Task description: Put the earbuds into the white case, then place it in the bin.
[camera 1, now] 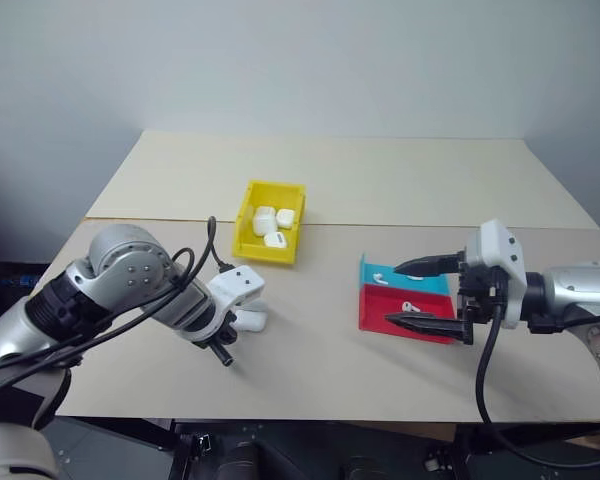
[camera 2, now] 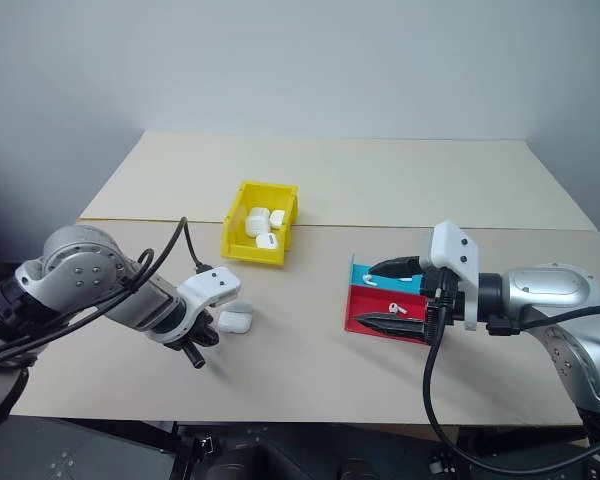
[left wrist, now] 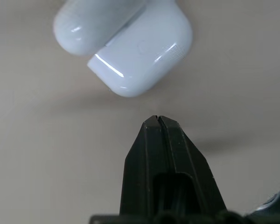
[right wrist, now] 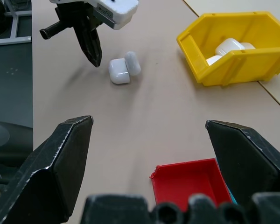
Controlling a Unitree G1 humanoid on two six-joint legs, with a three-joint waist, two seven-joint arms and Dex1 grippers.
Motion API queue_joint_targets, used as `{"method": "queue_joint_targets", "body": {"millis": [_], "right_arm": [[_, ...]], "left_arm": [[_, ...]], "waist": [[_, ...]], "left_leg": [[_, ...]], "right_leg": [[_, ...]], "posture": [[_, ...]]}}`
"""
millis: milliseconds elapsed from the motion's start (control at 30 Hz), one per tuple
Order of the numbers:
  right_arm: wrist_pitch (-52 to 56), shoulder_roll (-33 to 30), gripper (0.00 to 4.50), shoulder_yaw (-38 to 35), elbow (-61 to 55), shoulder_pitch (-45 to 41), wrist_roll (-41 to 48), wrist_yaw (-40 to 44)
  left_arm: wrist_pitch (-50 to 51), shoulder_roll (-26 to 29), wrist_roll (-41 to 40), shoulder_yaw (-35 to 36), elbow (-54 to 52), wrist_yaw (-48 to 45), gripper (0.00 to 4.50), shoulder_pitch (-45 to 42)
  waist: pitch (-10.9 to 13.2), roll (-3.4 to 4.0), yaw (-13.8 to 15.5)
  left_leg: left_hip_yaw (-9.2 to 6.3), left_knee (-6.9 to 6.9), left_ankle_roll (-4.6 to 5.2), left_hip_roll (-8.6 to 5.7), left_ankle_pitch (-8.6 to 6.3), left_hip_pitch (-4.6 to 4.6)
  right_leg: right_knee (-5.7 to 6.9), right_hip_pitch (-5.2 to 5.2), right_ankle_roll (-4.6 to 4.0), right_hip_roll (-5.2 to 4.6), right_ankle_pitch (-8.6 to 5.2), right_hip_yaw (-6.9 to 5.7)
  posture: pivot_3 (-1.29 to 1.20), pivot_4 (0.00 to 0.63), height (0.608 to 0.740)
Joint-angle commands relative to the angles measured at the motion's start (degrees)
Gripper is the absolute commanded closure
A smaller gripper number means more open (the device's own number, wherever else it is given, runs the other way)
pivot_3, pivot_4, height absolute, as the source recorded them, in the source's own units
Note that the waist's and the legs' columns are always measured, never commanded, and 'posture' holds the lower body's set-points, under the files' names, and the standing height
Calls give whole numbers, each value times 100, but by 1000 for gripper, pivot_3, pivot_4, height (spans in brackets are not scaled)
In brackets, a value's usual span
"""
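The white case (left wrist: 140, 51) lies on the table with its lid flipped open, also seen from the head camera (camera 1: 250, 320). My left gripper (left wrist: 158, 120) is shut and empty, tips pointing down just short of the case, not touching it. Two earbuds lie in the cyan tray (camera 1: 430, 283) and another earbud (camera 1: 410, 307) in the red tray (camera 1: 380, 310). My right gripper (camera 1: 390, 294) hovers open over these trays with nothing between its fingers. The yellow bin (camera 1: 248, 235) stands beyond the case, toward the table's middle.
The bin holds three look-alike white cases (camera 1: 274, 222). The table is made of two tan boards with a seam (camera 1: 400, 225) running across under the bin. The front edge (camera 1: 310, 415) lies close to both arms.
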Motion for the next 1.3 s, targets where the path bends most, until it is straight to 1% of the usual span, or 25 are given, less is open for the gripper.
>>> {"method": "queue_joint_targets", "body": {"millis": [33,167,267,533,667,733,800,933,1167,1233,1300], "right_arm": [[-76,-40,0,-202,-149,1,105,-6],[-98,-7,0,-176,-169,18,90,-27],[-101,7,0,-191,-203,48,103,-40],[-124,21,0,-185,-224,78,102,-25],[-105,32,0,-200,-288,117,137,-36],[-108,18,0,-209,-287,136,141,-3],[-112,5,0,-204,-277,136,138,31],[-139,38,0,-149,-230,87,108,54],[-133,81,0,-96,-257,44,112,54],[-136,73,0,-110,-281,68,125,73],[-146,69,0,-118,-291,94,118,81]], "left_arm": [[18,-55,462,256,14,-293,4488,-55],[18,-241,1013,424,110,-492,4488,-25],[18,-361,1273,499,200,-607,4488,-14],[18,-380,1797,595,152,-907,4488,88],[18,-221,1932,649,48,-1162,4488,66],[18,60,2058,611,-245,-1508,4488,14],[18,378,2106,490,-417,-1907,4488,-155],[18,462,1950,613,-315,-2379,4488,-478],[18,285,1471,534,-47,-2257,4488,-561],[18,342,1454,456,-200,-2221,4488,-533],[18,359,1536,599,-462,-2251,4488,-448]], "waist": [[0,0,0],[0,0,0],[0,0,0],[0,0,-2],[0,0,-1],[0,0,-12],[0,0,-29],[0,0,12],[0,0,-6],[0,0,-25],[0,0,-25]], "left_leg": [[0,0,0,0,0,0],[0,0,0,0,0,0],[0,0,0,0,0,0],[0,-1,1,0,-1,-1],[0,0,1,0,-1,-1],[0,-1,1,0,-1,-1],[1,-1,1,0,-1,-4],[1,-1,1,0,0,-4],[-3,1,4,0,-2,-9],[-2,2,4,0,-2,-9],[-2,2,4,0,-2,-8]], "right_leg": [[0,0,0,0,0,0],[0,0,0,0,0,0],[0,0,0,0,0,0],[1,-1,0,0,0,0],[1,-1,0,0,0,0],[1,-2,0,0,0,0],[1,-5,0,1,0,1],[2,-5,0,1,0,-1],[2,-6,1,1,0,-4],[2,-7,0,1,0,-1],[2,-8,0,1,0,-1]], "posture": [[0,150,740],[0,150,740],[0,150,740],[0,150,740],[0,150,740],[0,150,740],[0,150,740],[0,150,740],[0,150,740],[0,150,740],[0,150,740]]}}
